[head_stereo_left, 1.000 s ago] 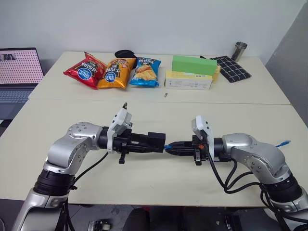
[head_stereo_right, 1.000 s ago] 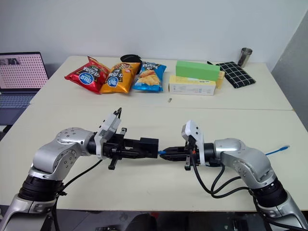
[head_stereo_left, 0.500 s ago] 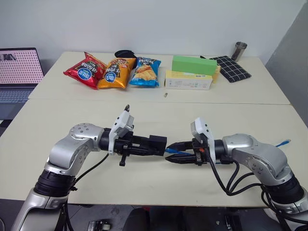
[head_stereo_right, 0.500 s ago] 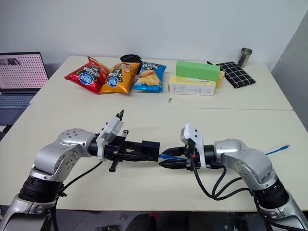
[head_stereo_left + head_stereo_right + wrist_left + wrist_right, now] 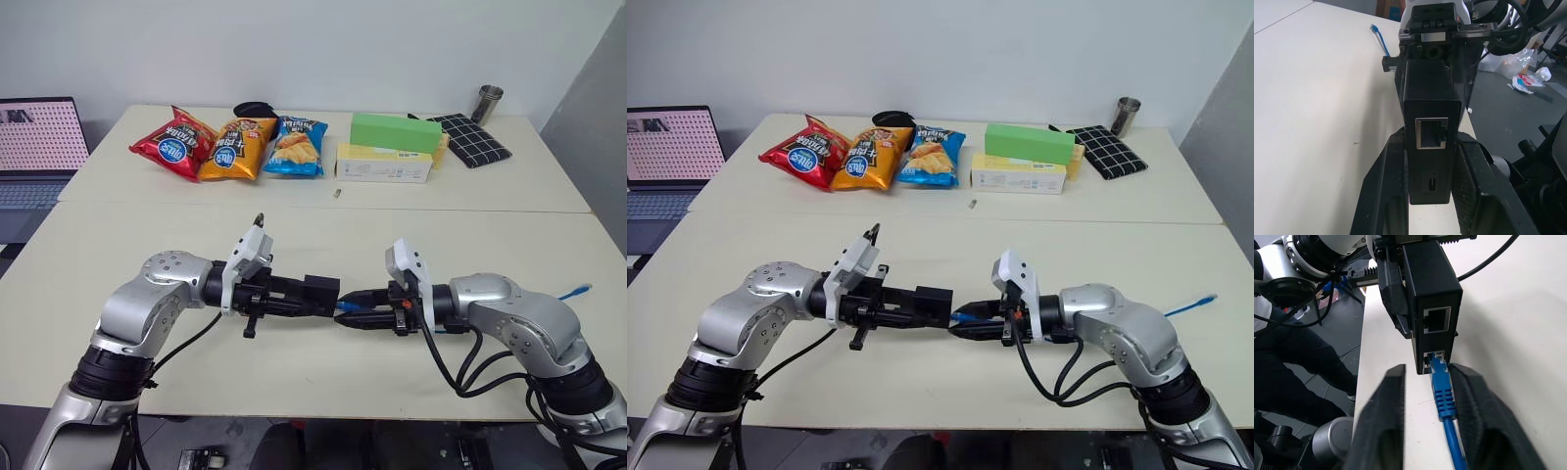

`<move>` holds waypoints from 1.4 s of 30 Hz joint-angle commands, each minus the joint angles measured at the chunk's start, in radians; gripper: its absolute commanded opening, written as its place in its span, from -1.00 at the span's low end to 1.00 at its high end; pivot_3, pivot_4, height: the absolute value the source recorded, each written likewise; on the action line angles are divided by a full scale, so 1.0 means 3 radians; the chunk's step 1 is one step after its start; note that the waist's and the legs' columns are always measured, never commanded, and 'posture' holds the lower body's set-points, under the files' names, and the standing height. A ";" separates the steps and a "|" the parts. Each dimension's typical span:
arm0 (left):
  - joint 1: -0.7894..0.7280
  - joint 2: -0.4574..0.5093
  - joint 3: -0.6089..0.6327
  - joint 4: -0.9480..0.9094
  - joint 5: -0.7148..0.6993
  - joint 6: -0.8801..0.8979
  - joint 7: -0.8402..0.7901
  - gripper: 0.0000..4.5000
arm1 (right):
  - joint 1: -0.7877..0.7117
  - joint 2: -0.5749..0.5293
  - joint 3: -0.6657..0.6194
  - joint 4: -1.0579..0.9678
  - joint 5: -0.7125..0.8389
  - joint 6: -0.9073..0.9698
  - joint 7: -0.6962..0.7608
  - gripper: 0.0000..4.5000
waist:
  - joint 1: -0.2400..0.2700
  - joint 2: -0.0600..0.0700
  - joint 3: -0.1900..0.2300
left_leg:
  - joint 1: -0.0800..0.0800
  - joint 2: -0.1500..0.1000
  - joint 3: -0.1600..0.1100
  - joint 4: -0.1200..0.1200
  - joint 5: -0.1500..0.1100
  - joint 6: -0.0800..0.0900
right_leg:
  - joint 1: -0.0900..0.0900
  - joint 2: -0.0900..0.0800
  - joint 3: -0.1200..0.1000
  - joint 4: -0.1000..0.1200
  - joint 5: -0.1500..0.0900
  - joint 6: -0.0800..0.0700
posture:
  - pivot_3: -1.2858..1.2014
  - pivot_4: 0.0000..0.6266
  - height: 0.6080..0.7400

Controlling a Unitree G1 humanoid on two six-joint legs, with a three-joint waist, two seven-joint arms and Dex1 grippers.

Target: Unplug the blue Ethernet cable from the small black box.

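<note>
My left gripper point(image 5: 312, 299) is shut on the small black box point(image 5: 319, 292), holding it level above the near table point(image 5: 294, 362). The left wrist view shows the box point(image 5: 1430, 107) clamped between both fingers, with an open port facing the camera. The blue Ethernet cable point(image 5: 1442, 391) has its plug seated in the box's lower port point(image 5: 1432, 289). My right gripper point(image 5: 351, 318) faces the box with its fingers astride that plug. One finger point(image 5: 1386, 416) stands clear of the plug, so the jaws are slightly open. The cable's far end point(image 5: 578, 290) lies on the table behind my right arm.
On the far table lie three chip bags point(image 5: 230, 145), a green box point(image 5: 395, 131) over a pale yellow box point(image 5: 384, 164), a black checked cloth point(image 5: 475, 137) and a metal cup point(image 5: 488, 101). A laptop point(image 5: 34, 137) stands at the left edge.
My right gripper was shut on the plug a second ago, then opened wide, and now stands narrower around it. The box and my left hand have kept still.
</note>
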 commanded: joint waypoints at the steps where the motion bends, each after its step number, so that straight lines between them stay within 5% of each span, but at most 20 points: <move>1: 0.0009 0.0005 0.0018 -0.0073 -0.0021 -0.0053 -0.0042 -0.66 | -0.0039 -0.0004 -0.0102 -0.0041 0.0038 -0.0005 0.0040 -0.79 | 0.0000 0.0000 0.0000 | 0.0000 0.0000 0.0000 0.0000 0.0000 0.0000 | 0.0000 0.0000 0.0000 0.0000 0.0000 0.0000 | 0.03 -0.52 1.00; 3: 0.0012 0.0009 0.0013 -0.0076 -0.0018 -0.0057 -0.0051 -0.66 | -0.0043 -0.0008 -0.0105 -0.0037 0.0037 -0.0002 0.0054 -0.98 | 0.0000 0.0000 0.0000 | 0.0000 0.0000 0.0000 0.0000 0.0000 0.0000 | 0.0000 0.0000 0.0000 0.0000 0.0000 0.0000 | 0.03 -0.52 1.00; 22: 0.0158 0.0167 0.0167 0.0128 0.0108 -0.0213 -0.0055 -0.66 | 0.0148 -0.0377 -0.0346 0.0189 -0.0126 -0.0119 0.0246 -0.99 | 0.0003 0.0000 0.0000 | 0.0000 0.0000 -0.0001 0.0000 -0.0006 0.0010 | 0.0001 0.0000 -0.0001 -0.0002 0.0000 0.0000 | 0.03 -0.52 1.00; 31: 0.0068 0.0006 0.0219 0.0289 0.0200 -0.0296 0.0245 -0.66 | -0.0437 0.0074 -0.0376 0.1990 -0.1716 -0.1462 -0.1269 -0.99 | -0.0007 0.0002 0.0002 | 0.0002 0.0000 0.0007 0.0000 0.0000 0.0000 | -0.0003 0.0000 0.0003 0.0002 0.0000 0.0000 | 0.03 -0.52 1.00; 32: 0.0043 -0.0025 0.0218 0.0309 0.0222 -0.0321 0.0284 -0.66 | -0.0504 0.0099 -0.0373 0.2163 -0.1812 -0.1568 -0.1331 -0.68 | -0.0002 0.0003 0.0002 | -0.0001 -0.0001 0.0013 0.0000 0.0001 -0.0001 | -0.0009 0.0000 0.0009 0.0005 0.0000 0.0000 | 0.03 -0.52 1.00; 42: -0.0048 -0.0304 0.0300 0.0560 0.0497 -0.0641 0.0817 -0.66 | -0.0681 0.0161 -0.0489 0.2574 -0.1954 -0.1917 -0.1200 0.22 | -0.0011 0.0003 0.0002 | -0.0003 0.0004 0.0025 -0.0005 0.0001 -0.0002 | -0.0017 0.0000 0.0016 0.0007 0.0000 0.0000 | 0.03 -0.52 1.00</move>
